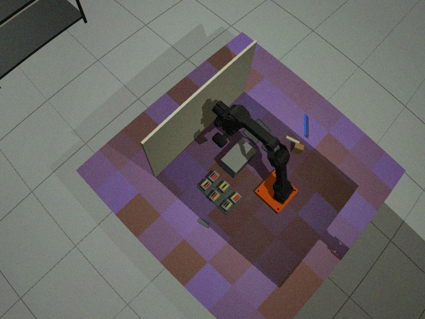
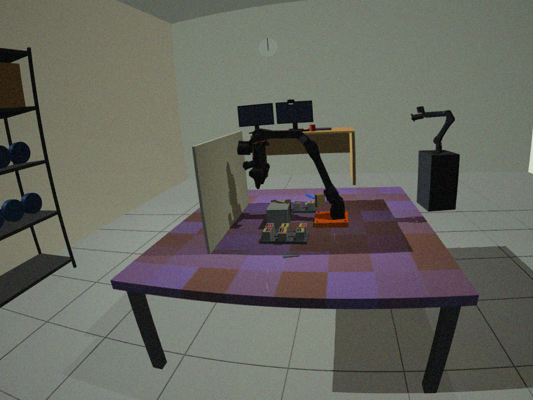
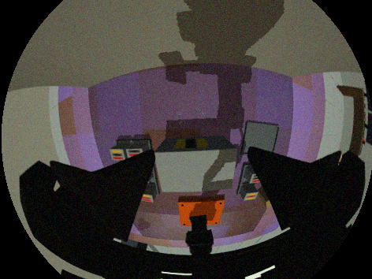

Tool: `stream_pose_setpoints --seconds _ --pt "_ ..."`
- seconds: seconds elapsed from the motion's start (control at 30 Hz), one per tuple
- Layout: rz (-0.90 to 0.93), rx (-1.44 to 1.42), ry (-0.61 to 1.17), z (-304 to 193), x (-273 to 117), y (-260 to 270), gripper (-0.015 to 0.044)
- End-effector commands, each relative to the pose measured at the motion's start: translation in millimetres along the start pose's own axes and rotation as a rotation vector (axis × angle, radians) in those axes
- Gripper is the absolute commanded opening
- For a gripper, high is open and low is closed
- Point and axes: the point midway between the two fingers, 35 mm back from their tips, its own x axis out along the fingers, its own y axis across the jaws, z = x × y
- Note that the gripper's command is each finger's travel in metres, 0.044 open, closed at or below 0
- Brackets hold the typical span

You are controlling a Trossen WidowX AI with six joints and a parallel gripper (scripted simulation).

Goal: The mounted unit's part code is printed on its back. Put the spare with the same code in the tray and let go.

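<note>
Black gripper [image 1: 231, 126] [image 2: 258, 185] [image 3: 202, 154] above the table, fingers well apart, nothing between them. Upright beige panel [image 1: 202, 113] [image 2: 219, 193] [image 3: 118, 47] at left. Mounted grey box-shaped unit [image 1: 238, 157] [image 2: 277, 213] [image 3: 195, 171] right of it; panel-facing side has yellow patches either side of a black one, any finer marking unreadable. Six grey block spares with striped labels in dark near rack [image 1: 225, 212] [image 2: 283, 242]; more in far rack [image 2: 303, 211]. Flat grey-green square tray [image 1: 263, 125] [image 3: 261, 135] beyond the unit, no spare in it.
</note>
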Motion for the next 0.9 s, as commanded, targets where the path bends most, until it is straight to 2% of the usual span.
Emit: stream_pose_setpoints --seconds 0.0,0.5,0.67,0.87 --pt "0.006 -0.026 0.007 -1 -4 2 0.0440" --pt "0.007 -0.046 0.008 -3 -3 5 0.0440" --pt "0.027 -0.566 0.027 -39 12 67 0.0440" --pt "0.060 -1.288 0.045 -110 35 131 0.0440"
